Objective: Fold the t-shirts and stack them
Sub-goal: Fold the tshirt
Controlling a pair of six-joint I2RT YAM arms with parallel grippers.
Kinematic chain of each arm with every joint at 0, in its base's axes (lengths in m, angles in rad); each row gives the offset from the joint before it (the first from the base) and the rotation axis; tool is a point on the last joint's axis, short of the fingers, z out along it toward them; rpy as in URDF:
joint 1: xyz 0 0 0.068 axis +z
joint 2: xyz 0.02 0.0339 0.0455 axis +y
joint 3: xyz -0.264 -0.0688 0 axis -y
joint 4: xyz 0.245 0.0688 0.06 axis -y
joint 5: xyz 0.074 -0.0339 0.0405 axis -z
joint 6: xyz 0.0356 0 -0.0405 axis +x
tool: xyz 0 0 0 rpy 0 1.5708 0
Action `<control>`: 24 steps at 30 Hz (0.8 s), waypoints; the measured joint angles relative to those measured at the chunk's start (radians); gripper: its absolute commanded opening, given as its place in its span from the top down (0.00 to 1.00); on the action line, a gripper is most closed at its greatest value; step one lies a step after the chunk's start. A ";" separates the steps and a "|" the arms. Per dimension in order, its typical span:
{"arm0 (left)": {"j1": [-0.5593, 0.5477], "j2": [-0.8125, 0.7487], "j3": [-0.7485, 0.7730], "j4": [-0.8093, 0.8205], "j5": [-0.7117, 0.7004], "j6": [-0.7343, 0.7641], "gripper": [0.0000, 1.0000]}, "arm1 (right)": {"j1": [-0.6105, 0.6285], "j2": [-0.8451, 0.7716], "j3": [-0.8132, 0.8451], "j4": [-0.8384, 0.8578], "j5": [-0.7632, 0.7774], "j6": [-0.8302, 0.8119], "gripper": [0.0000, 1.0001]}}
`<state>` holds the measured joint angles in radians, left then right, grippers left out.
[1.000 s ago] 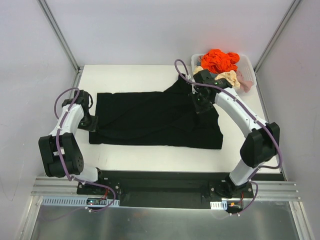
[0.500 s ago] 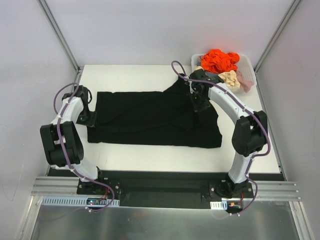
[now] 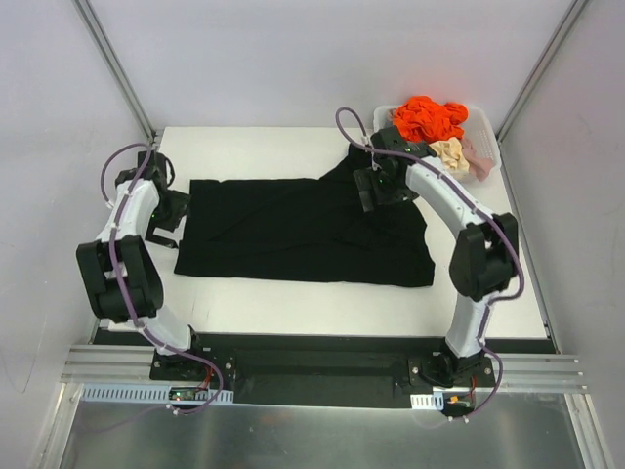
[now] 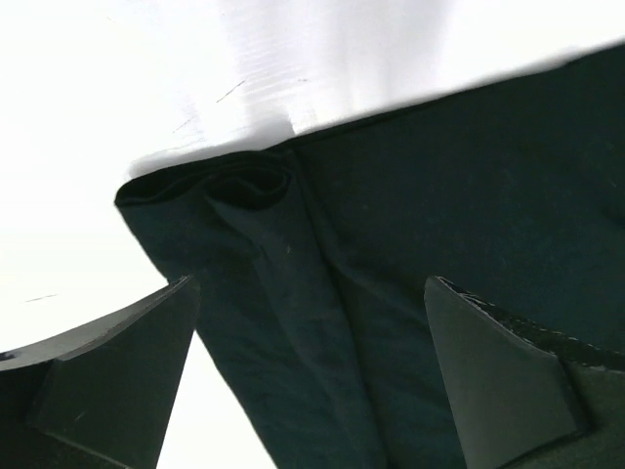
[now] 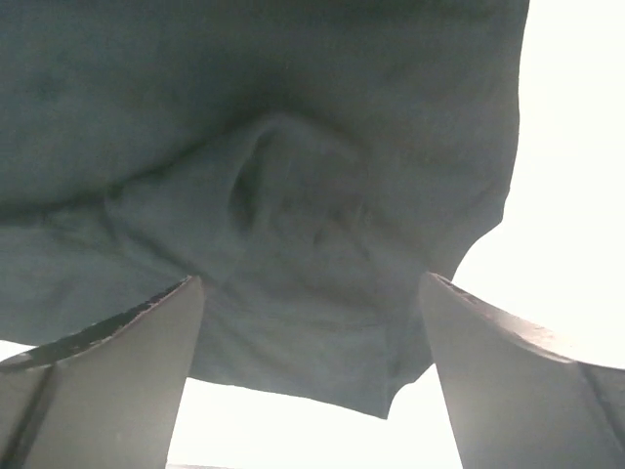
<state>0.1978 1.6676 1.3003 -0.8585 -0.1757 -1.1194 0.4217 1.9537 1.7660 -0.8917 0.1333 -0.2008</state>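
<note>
Worktop (image 3: 293, 303), white, carries a large black t-shirt (image 3: 293, 230) spread flat across its middle, with a white basket (image 3: 494, 161) at the far right corner holding an orange t-shirt (image 3: 430, 117), a cream t-shirt (image 3: 449, 153) and a pink t-shirt (image 3: 479, 151) in a heap. The left tool (image 4: 311, 293) hangs over the black shirt's left edge, and the right tool (image 5: 312, 283) hangs over its far right part; both have their jaws wide apart and grip nothing. The main risk, as a judgement, is a crooked fold. The cloth under the right tool is pinched into a raised ridge, and the left edge curls into a small rolled lip, so a fold laid over either would likely trap a lump. A pinch at the rolled lip might catch only one layer, letting the rest sag. The shirt's rumpled far right corner lies near the basket, and a drag that way could snag it. The black cloth hides its own seams, so collar, sleeves and layer count cannot be made out. The right arm covers part of the shirt, the heap hides the basket's lower contents, and glare whitens the worktop in both wrist views.
</note>
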 measured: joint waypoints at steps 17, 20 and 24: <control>-0.002 -0.263 -0.268 0.076 0.168 0.198 0.01 | 0.037 -0.353 -0.533 0.282 -0.363 0.135 0.03; -0.002 -0.253 -0.272 0.107 0.195 0.213 0.01 | 0.038 -0.282 -0.530 0.328 -0.378 0.151 0.03; -0.002 -0.203 -0.270 0.149 0.226 0.224 0.00 | 0.039 -0.187 -0.497 0.359 -0.375 0.177 0.03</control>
<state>0.1959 1.4643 1.0298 -0.7094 0.0505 -0.8951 0.4610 1.7672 1.2690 -0.5323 -0.2413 -0.0238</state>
